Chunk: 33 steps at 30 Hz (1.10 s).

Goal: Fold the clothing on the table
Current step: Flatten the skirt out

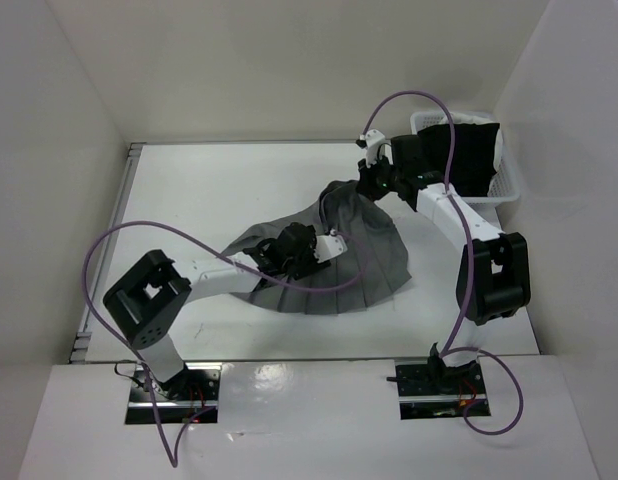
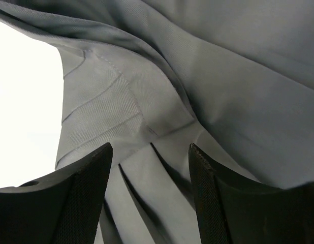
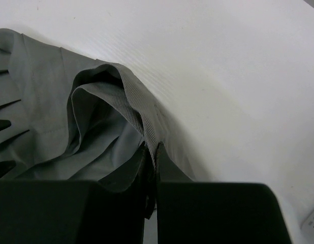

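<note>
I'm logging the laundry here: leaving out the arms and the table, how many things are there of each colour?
Grey: 1, the pleated skirt
Black: 1, the garment
White: 1, the slatted basket
Total: 3

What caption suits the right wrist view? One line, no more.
Right gripper pinches a raised fold of the grey skirt over the white table.
</note>
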Motion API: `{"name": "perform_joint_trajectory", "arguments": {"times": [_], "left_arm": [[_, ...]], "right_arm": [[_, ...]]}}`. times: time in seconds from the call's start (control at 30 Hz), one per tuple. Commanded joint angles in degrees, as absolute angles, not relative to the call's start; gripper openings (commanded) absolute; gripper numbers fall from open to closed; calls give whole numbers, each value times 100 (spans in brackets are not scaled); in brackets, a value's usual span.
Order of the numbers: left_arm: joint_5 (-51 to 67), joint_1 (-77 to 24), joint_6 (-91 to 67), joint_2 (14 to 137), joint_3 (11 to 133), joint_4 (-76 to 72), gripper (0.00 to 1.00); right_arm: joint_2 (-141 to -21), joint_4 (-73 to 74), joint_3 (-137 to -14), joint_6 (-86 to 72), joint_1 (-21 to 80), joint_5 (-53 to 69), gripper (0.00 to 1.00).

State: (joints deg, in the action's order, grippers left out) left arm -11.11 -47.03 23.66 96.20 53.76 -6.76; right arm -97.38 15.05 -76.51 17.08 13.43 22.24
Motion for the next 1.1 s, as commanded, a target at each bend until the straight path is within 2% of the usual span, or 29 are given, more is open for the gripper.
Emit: {"name": "perform_joint_trajectory", "arguments": {"times": [0.0,0.47,0.83,0.93,0.97,1.03,1.07], "left_arm": [[-1266,-4729,2294,9817,5563,-1037,68],[-1160,-4781,2294,10125,5616,-1230,67],[-1107,-4781,2294,10441,5730,-1283,50],[-1160,-4781,2241,10441,5730,-1335,35],[-1221,-4781,2241,10441,5730,-1336,18],[-1309,-4781,2180,10441,5791,-1336,2],[-1310,-4781,2180,10441,5879,-1275,0]], "right_arm": [[-9650,1468,-7805,1635,1301,2461,0],[-9598,1468,-7805,1635,1248,2531,0],[-9598,1521,-7752,1582,1248,2637,0],[-9536,1521,-7752,1582,1248,2689,0],[-9536,1521,-7700,1582,1248,2689,0],[-9484,1521,-7699,1582,1196,2689,0],[-9483,1521,-7699,1582,1195,2742,0]]}}
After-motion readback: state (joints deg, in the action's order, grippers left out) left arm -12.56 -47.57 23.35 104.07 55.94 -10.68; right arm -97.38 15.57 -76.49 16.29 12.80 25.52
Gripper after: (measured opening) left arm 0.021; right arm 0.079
